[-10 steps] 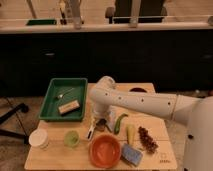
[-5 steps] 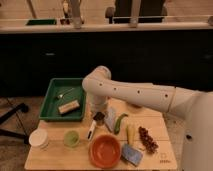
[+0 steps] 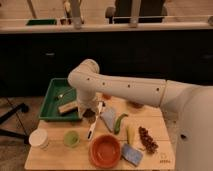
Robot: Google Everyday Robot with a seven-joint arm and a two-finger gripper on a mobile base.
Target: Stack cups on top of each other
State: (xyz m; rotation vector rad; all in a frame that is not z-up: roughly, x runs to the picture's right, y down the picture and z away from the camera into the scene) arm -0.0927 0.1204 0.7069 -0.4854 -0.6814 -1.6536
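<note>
The pale green plastic cup [image 3: 71,138] stands upright on the wooden table [image 3: 55,159], front left. My white arm reaches in from the right and bends down over the right edge of the green tray [image 3: 56,95]. The gripper [image 3: 89,111] points down there, about a hand's width behind and to the right of the green cup. A small dark shape [image 3: 89,114] sits at its tip; it may be the dark metal cup, but I cannot tell whether it is held.
A white lidded tub [image 3: 39,138] stands left of the green cup. An orange bowl [image 3: 106,150] sits at the front middle, with a blue sponge [image 3: 131,154] to its right. A white utensil [image 3: 95,125], a green pepper [image 3: 120,122] and dark grapes [image 3: 147,140] lie mid-table. The tray holds a small block [image 3: 67,106].
The arm has swung left across the table. Its elbow now hangs over the tray's right side, and the gripper has moved left and back toward the tray edge.
</note>
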